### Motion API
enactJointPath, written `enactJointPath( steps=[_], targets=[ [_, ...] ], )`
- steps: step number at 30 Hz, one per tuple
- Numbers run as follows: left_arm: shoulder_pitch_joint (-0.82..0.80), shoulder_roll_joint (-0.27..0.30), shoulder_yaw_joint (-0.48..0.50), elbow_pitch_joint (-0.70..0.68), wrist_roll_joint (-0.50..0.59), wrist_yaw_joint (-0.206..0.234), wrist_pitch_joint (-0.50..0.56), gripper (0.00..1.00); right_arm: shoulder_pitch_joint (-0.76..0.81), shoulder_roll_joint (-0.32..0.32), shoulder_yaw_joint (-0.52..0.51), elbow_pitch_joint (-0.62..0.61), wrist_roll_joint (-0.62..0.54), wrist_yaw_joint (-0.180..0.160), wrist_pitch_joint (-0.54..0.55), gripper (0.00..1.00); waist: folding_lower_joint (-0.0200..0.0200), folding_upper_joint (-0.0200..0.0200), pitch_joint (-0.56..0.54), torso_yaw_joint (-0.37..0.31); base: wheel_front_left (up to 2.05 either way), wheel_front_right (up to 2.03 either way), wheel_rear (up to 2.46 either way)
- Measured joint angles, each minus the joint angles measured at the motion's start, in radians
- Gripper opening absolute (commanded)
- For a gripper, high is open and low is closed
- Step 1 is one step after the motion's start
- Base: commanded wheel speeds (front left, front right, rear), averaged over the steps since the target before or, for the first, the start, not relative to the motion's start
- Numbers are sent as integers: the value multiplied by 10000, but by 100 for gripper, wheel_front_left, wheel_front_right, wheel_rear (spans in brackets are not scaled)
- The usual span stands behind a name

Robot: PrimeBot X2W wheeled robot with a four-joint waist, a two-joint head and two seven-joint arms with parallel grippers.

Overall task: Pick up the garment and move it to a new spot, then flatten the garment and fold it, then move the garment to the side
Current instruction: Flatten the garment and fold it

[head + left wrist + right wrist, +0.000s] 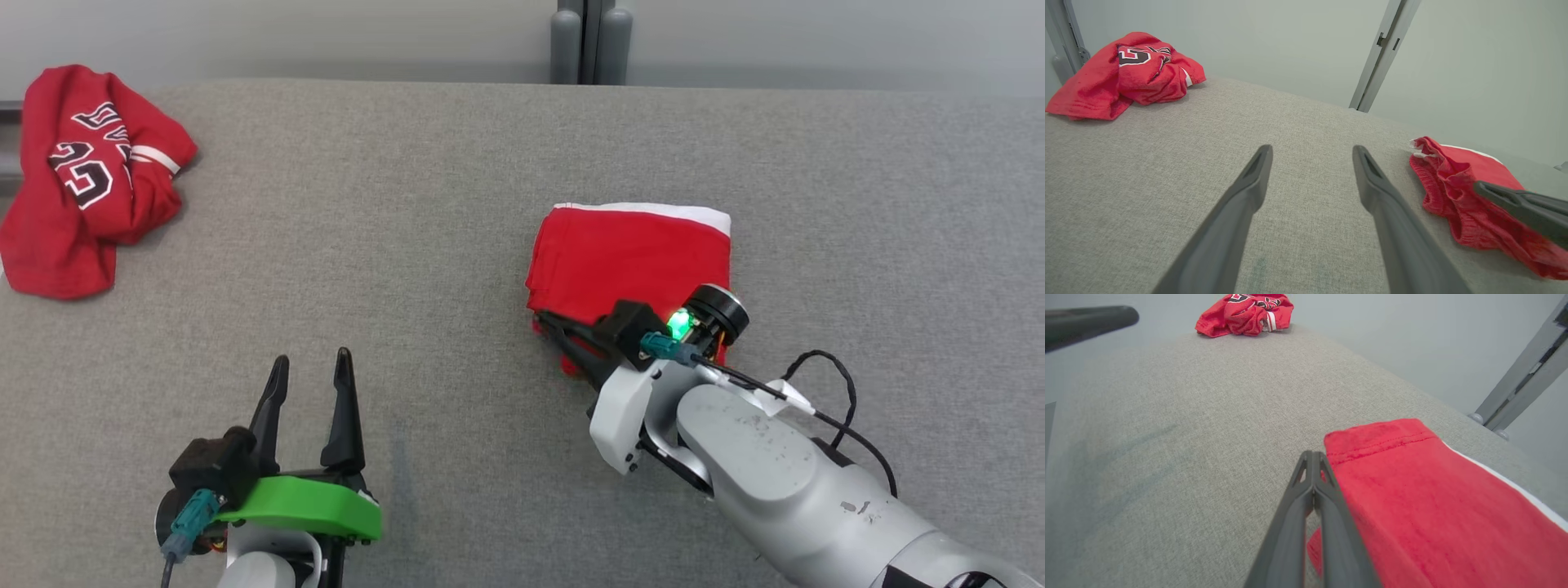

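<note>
A folded red garment (629, 253) with a white trim along its far edge lies right of the table's middle. My right gripper (545, 320) is shut, its fingers laid against the garment's near-left corner. In the right wrist view the closed fingers (1312, 486) run along the garment (1433, 498), touching its hem, and I see no cloth between the tips. In the left wrist view the garment (1453, 175) shows bunched layers, with a right finger (1515, 200) across them. My left gripper (313, 357) stands open over bare cloth at the near left, apart from the garment (1311, 149).
A crumpled red jersey (82, 180) with black and white lettering sits at the table's far left corner (1126, 73) (1245, 314). The table (457, 245) is covered in grey fabric. A grey post (589, 41) stands behind the far edge against a pale wall.
</note>
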Motion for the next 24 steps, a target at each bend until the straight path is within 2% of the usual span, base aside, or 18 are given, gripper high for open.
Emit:
enactJointPath(
  steps=[1,6,16,24],
  targets=[
    [-14,0,23,36,132,-21,0,100,52,-10,-224,-186,-19,0,-6,100,0,0,-78,-47,0,0,0],
    [-88,2,44,194,424,-180,0,100,668,2,-1668,-1039,-414,0,-8,100,0,0,-460,-293,0,0,0],
    [46,0,-132,504,366,-238,0,100,2829,-6,-5593,-2474,-1774,0,-8,100,0,0,-1197,-865,0,0,0],
    [778,0,-77,474,117,-86,0,100,4898,-12,-7497,-3542,-1975,0,-10,100,0,0,-1619,-1167,0,0,0]
  ],
)
